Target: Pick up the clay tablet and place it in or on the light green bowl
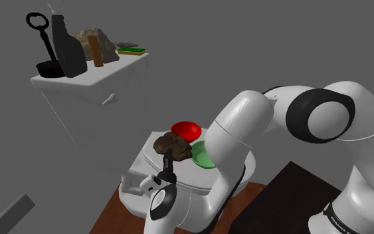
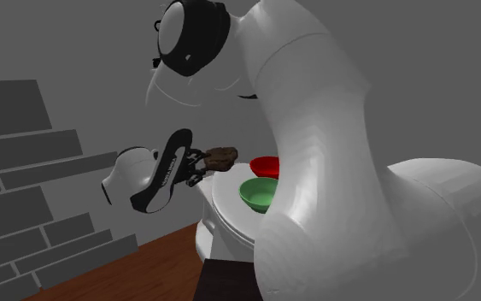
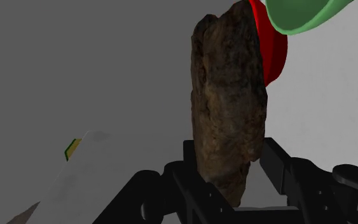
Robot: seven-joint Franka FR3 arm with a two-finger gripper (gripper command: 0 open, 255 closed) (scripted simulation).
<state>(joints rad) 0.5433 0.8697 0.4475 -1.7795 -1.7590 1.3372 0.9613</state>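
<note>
1. White robot arm with dark joints (image 1: 351, 133): the bulkiest thing here, bending down over the toilet.
2. White toilet with closed lid (image 1: 187, 175): stands on a brown wooden floor (image 1: 112, 214). Its boxy white tank (image 1: 79, 100) is behind it, toward the shoulder view's upper left.
3. Light green bowl (image 1: 203, 158) (image 2: 258, 193): sits on the lid.
4. Glossy red bowl (image 1: 186, 129) (image 2: 266, 164): sits on the lid just beyond the green one.
5. Rough brown clay tablet, lumpy like stone (image 1: 172, 145) (image 2: 220, 156) (image 3: 228, 108): held in the air above the lid's near edge. It is close beside both bowls and touches neither.
6. All-black two-finger gripper (image 1: 168, 162) (image 2: 200, 162) (image 3: 231, 162): clamped on the tablet. Its fingers (image 3: 285, 172) press the tablet's lower end from both sides. Most of the slab stands out past the fingertips, edge-on toward the wrist camera.
7. Items on the tank top:
   - tall black bottle (image 1: 68, 50)
   - grey-brown rock (image 1: 100, 38)
   - black ring-handled rod (image 1: 40, 33)
   - brown cylinder (image 1: 97, 51)
   - flat green pad (image 1: 131, 48)
</note>
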